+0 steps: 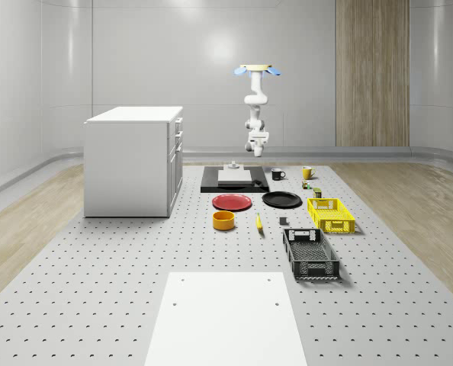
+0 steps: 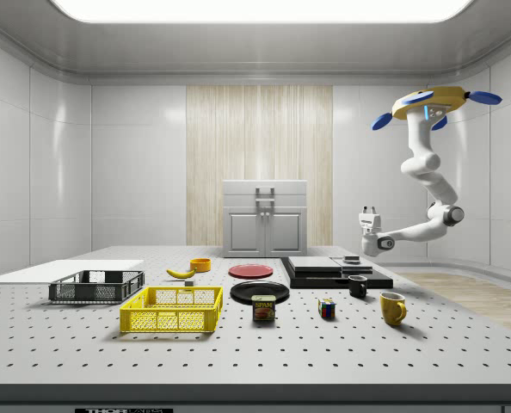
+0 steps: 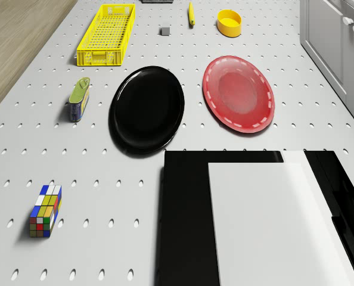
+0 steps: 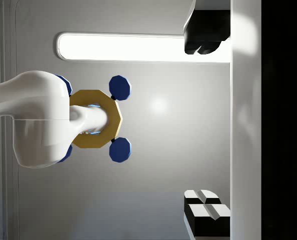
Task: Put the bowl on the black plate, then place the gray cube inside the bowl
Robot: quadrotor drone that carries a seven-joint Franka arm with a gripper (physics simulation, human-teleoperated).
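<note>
The yellow bowl (image 1: 223,220) (image 3: 229,22) stands upright on the table in front of the red plate, apart from the bare black plate (image 1: 281,200) (image 3: 147,108). The small gray cube (image 1: 283,222) (image 3: 164,29) lies between the banana and the yellow basket. The drone (image 1: 257,70) (image 2: 432,103) hovers high over the table's far end, by the black platform. Its arm hangs down and bends so that my gripper (image 1: 258,136) (image 2: 369,211) (image 4: 206,122) points upward, well above the platform. The gripper is open, with nothing between the fingers (image 4: 203,30).
A red plate (image 3: 238,93) lies beside the black one. A black platform (image 1: 211,183) carries a white block. Around the plates are a banana (image 1: 258,223), yellow basket (image 1: 330,214), black basket (image 1: 310,254), can (image 3: 79,99), Rubik's cube (image 3: 45,218) and two mugs (image 2: 392,307). A white cabinet (image 1: 131,160) stands at the whole-scene view's left.
</note>
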